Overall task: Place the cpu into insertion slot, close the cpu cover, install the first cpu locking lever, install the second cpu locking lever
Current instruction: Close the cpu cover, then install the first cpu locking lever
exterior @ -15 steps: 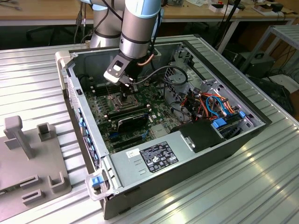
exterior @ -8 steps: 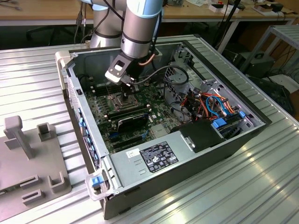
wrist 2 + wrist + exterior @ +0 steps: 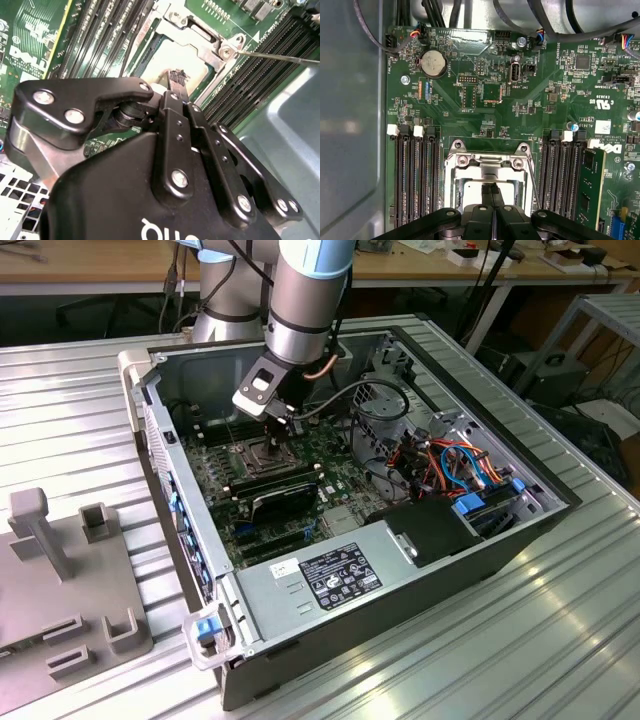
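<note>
ribbed metal bench | my claw pinched closed, empty — over silver-grey square chip | i'd press thin silvery frame plate flat, gently

My gripper was positioned directly over the insertion slot, upper centre of the frame, inside the open computer case. Contact could not be determined. The black fan card lay just below the slot. The power supply occupied lower centre. A grey fixture stood lower left on the ribbed table.
</note>
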Robot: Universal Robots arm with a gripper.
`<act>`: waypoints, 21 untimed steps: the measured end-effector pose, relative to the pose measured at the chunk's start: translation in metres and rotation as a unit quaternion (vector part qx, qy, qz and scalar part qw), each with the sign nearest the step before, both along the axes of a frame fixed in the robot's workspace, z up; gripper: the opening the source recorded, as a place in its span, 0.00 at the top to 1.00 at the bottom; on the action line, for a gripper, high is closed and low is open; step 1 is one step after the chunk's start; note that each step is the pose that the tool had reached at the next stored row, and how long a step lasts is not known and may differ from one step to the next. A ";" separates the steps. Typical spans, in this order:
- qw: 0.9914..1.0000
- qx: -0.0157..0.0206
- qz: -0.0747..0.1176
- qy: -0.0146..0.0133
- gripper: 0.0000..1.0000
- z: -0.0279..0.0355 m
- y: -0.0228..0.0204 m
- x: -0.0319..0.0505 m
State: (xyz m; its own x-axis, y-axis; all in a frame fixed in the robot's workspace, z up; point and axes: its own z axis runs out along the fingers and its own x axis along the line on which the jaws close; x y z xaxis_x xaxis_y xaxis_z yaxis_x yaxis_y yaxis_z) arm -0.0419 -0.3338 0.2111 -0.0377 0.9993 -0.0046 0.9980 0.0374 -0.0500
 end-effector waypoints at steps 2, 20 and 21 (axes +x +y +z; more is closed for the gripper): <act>1.000 0.000 0.000 0.000 0.89 0.0000 -0.0001 -0.0032; 1.000 0.000 0.000 0.000 0.89 0.0057 -0.0002 -0.0042; 1.000 0.000 0.000 0.000 0.89 0.0084 -0.0002 -0.0042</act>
